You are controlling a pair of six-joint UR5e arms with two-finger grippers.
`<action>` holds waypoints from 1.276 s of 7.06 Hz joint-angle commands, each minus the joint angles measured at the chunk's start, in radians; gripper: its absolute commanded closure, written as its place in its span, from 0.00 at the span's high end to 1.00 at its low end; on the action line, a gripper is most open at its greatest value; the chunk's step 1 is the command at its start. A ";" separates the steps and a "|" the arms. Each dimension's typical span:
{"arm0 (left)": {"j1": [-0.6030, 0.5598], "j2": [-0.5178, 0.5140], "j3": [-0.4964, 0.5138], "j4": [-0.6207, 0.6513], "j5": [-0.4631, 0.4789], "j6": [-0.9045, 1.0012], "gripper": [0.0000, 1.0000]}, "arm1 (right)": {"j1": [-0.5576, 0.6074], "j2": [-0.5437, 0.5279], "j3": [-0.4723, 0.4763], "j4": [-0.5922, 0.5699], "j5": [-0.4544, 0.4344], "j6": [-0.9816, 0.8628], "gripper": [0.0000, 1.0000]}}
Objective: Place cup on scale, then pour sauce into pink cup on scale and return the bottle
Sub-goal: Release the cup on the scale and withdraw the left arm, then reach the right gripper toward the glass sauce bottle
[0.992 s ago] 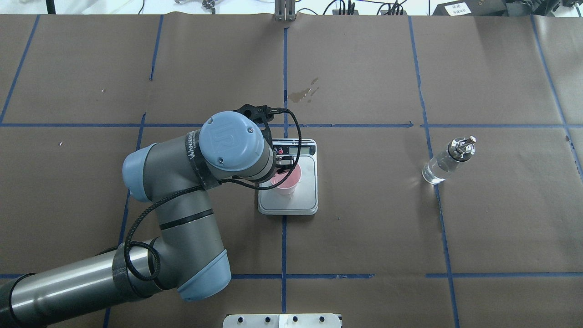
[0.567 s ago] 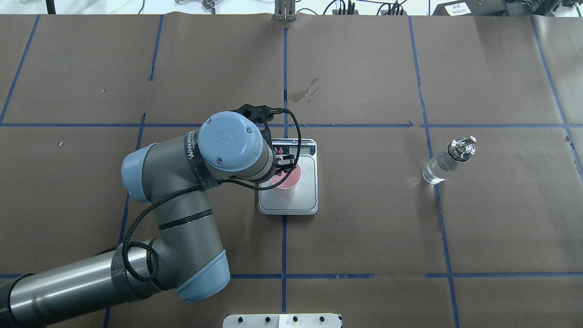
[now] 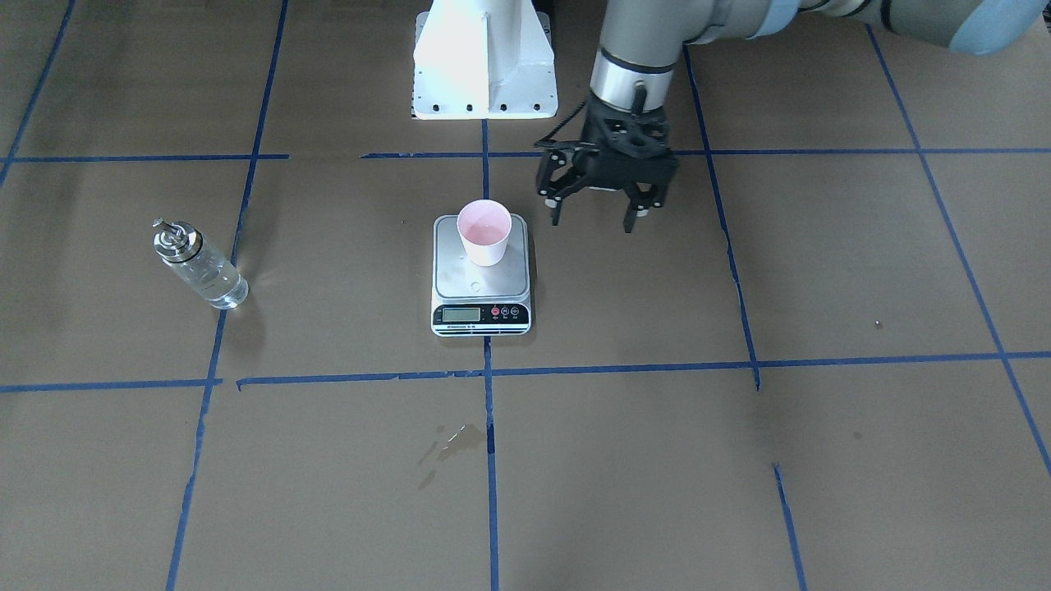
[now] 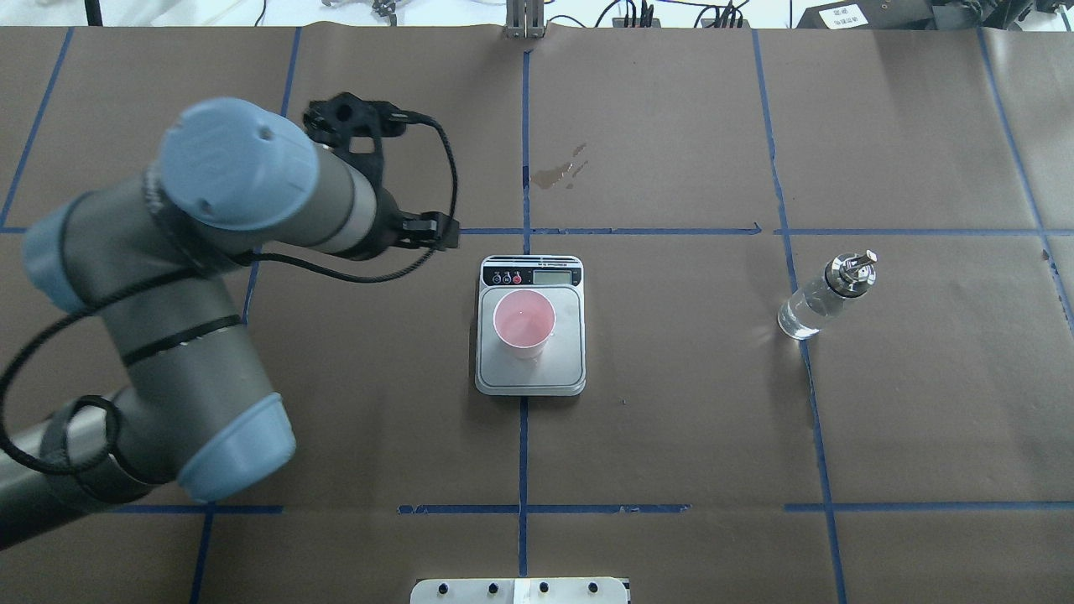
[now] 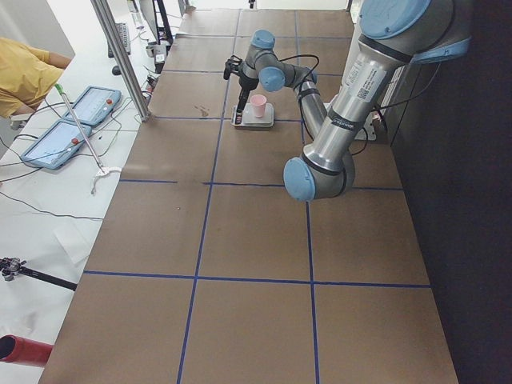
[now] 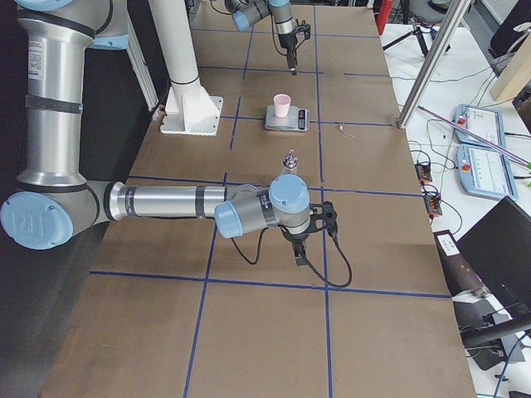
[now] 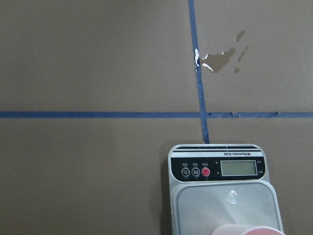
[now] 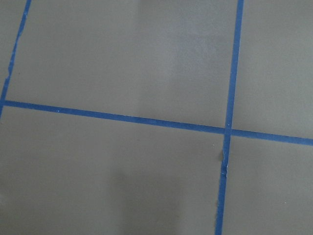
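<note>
Seen from across the brown-papered, blue-taped counter [image 3: 739, 460], the left arm's black two-finger claw [image 3: 594, 222] hangs spread wide and empty, off to one side of the small tapered pale pink paper cup [image 3: 484, 234]. The cup stands upright on the rear part of the steel platform of the flat rectangular white-rimmed kitchen scale [image 3: 460, 283]. Well apart on the other side, the small clear glass bottle with a metal pour spout [image 3: 201, 267] stands on the paper, clear colourless sauce [image 3: 217, 289] inside it.

From overhead, the cup [image 4: 523, 323] sits alone near the platform's middle, the scale's black display strip on the far side. The left arm is bent over the counter's left half, its wrist clear of the scale [image 4: 564, 365]. The bottle [image 4: 818, 302] is far to the right, beside a blue tape line. A dark stain [image 4: 562, 172] marks the paper beyond the scale.

From the left end, the cup [image 5: 258, 105] shows on the scale beside the hanging left claw. A person's yellow sleeve [image 5: 24, 68] shows at the edge.

From the right end, the right claw [image 6: 299, 257] points down at the paper just in front of the bottle [image 6: 289, 162]; whether its fingers are spread or closed cannot be told.

The left wrist camera shows the scale's display [image 7: 238, 168] and the cup's rim at the bottom edge.

The right wrist camera shows only taped paper.
</note>
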 commanded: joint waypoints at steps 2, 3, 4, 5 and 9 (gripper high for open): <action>-0.384 0.233 0.016 -0.005 -0.290 0.478 1.00 | -0.092 -0.029 0.215 -0.007 -0.006 0.308 1.00; -0.492 0.273 0.079 -0.004 -0.312 0.618 1.00 | -0.142 -0.036 0.285 -0.009 -0.010 0.419 1.00; -0.605 0.312 0.157 -0.007 -0.315 0.743 1.00 | -0.207 -0.040 0.357 -0.009 -0.023 0.531 1.00; -0.699 0.350 0.219 -0.002 -0.367 0.847 1.00 | -0.306 -0.040 0.435 -0.009 -0.096 0.652 1.00; -0.864 0.549 0.371 -0.075 -0.542 1.147 1.00 | -0.566 -0.110 0.566 -0.004 -0.318 0.833 1.00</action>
